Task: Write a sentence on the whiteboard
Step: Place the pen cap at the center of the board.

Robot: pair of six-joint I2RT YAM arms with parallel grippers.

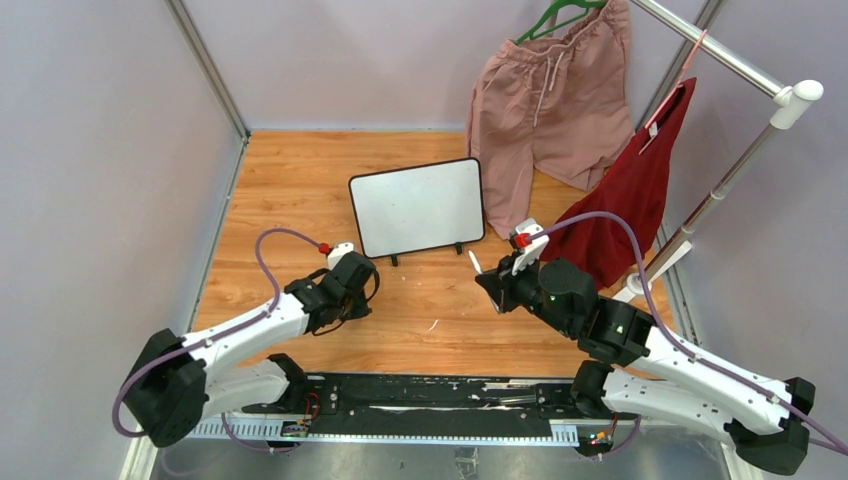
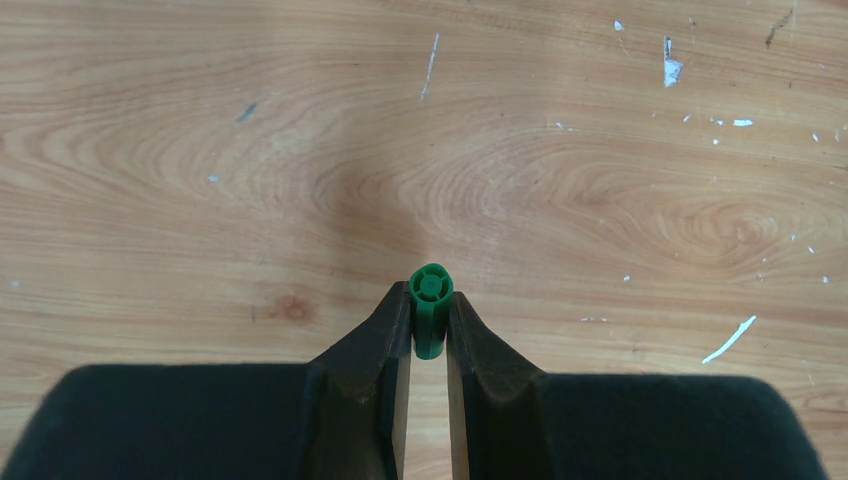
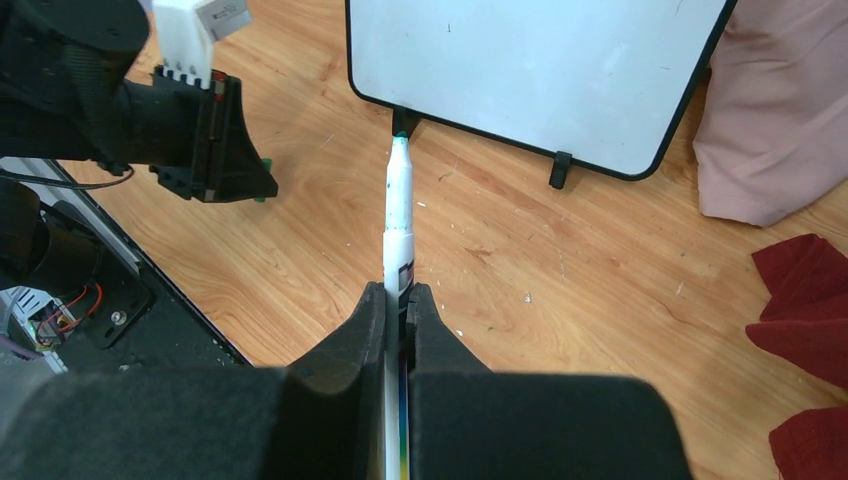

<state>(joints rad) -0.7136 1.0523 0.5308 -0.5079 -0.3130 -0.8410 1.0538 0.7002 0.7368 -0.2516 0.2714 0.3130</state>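
The whiteboard [image 1: 417, 207] stands tilted on little black feet at the middle of the wooden table; its face is blank, with no green sentence on it. It also shows in the right wrist view [image 3: 540, 70]. My right gripper [image 3: 400, 292] is shut on a white marker [image 3: 399, 215] with a green tip, uncapped, pointing toward the board. In the top view the right gripper [image 1: 498, 280] holds the marker [image 1: 476, 264] just in front of the board. My left gripper [image 2: 430, 310] is shut on the green marker cap [image 2: 431, 305] above the bare table, left of the board [image 1: 345, 280].
Pink shorts [image 1: 545, 95] on a green hanger and a dark red cloth [image 1: 630, 200] hang from a metal rail [image 1: 720, 55] at the back right, close to the board's right edge. Grey walls enclose the table. A black base rail [image 1: 420, 400] runs along the near edge.
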